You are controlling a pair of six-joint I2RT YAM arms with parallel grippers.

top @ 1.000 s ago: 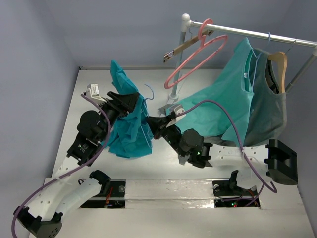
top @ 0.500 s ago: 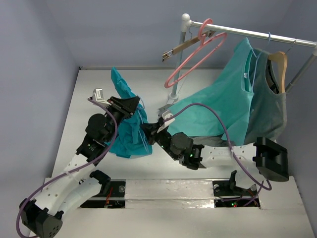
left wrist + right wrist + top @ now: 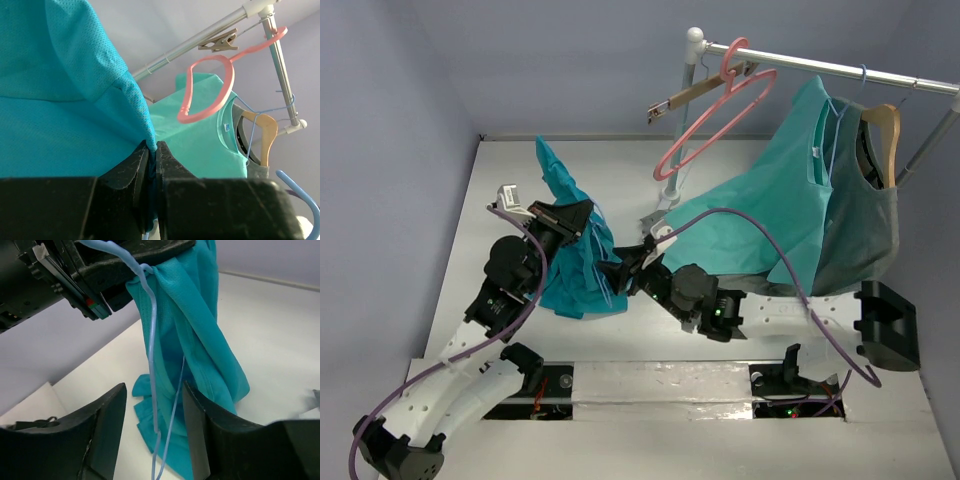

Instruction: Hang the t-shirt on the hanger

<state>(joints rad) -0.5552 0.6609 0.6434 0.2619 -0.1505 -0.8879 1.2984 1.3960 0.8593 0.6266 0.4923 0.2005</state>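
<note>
Cerulean t-shirt [image 3: 575,272], light-blue hanger [image 3: 152,365], pink hanger [image 3: 231,80], greener teal shirt [image 3: 770,210], grey garment [image 3: 860,235].

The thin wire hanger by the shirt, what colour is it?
Light blue. The hanger shows best in the right wrist view, against the darker t-shirt.

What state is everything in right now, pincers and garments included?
t-shirt, bunched, top held up, bottom on the table.
hanger, dangling along the t-shirt.
left pincer, shut on a t-shirt fold.
right pincer, open, straddling the hanger's wire.
pink hanger, empty, hooked on the rail.
lighter teal shirt, hanging from the rail.
grey garment, hanging on a wooden hanger.
</note>
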